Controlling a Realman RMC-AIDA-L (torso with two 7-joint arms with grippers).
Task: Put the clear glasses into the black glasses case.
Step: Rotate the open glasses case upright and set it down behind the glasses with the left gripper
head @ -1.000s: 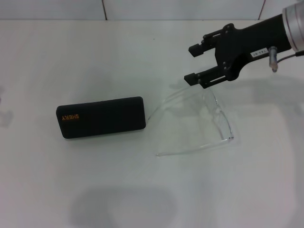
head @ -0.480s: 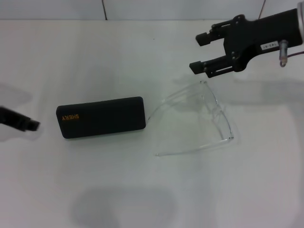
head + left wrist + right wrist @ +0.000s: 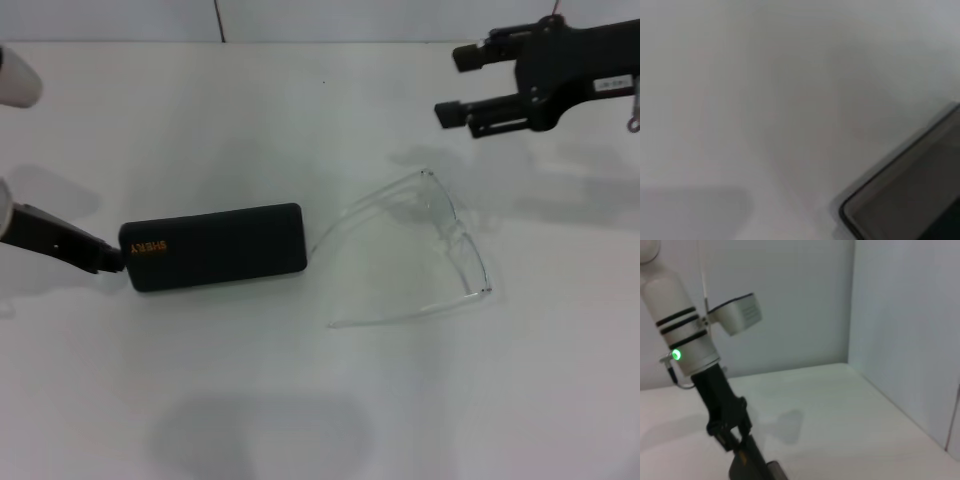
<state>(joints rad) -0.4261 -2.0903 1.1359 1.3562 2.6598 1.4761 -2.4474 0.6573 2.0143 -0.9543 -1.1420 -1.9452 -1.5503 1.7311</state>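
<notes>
The black glasses case (image 3: 215, 247) lies closed on the white table, left of centre, its orange lettering at the left end. One corner of it shows in the left wrist view (image 3: 910, 200). My left gripper (image 3: 108, 260) reaches in from the left and is at the case's left end; the right wrist view shows it (image 3: 730, 432) over the case (image 3: 757, 469). The clear glasses (image 3: 455, 240) rest unfolded to the right of the case, with one arm tip close to its right end. My right gripper (image 3: 450, 83) hovers open at the back right, apart from the glasses and holding nothing.
The white table (image 3: 300, 400) ends at a pale wall along the back. A side wall (image 3: 900, 340) stands beyond the table's far left edge, as the right wrist view shows.
My right gripper has drawn back up and to the right, away from the glasses. My left arm has come in from the left up to the case's end. Glasses and case have not moved.
</notes>
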